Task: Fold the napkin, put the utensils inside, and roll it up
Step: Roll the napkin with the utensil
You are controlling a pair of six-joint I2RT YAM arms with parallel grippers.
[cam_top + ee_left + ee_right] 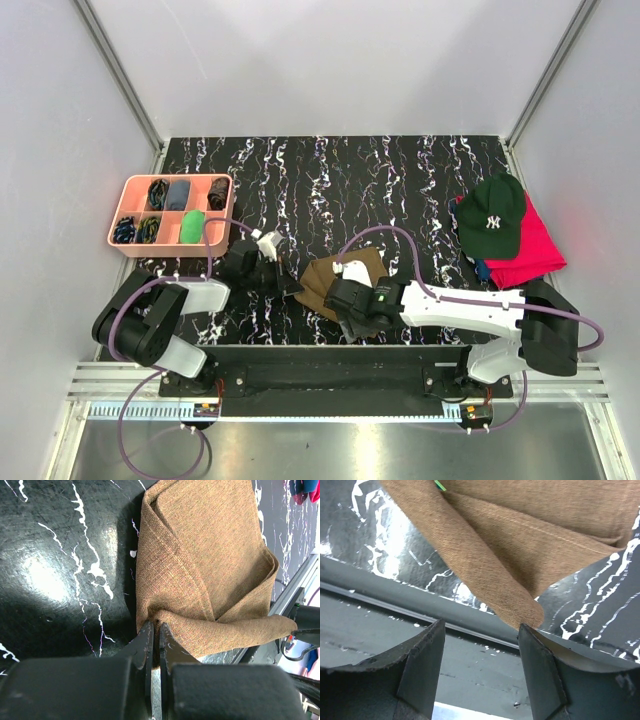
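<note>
Black marbled table (400,180) bears the folded olive-brown napkin (200,555); my left gripper (154,630) pinches its edge, my right gripper (481,625) gapes; pink tray (170,249) holds small items (178,193).

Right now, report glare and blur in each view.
Top external: evenly lit, sharp, bright strip on the near rail. Left wrist: white glare on the table, napkin weave crisp. Right wrist: napkin in focus, glare on the table upper left.
</note>
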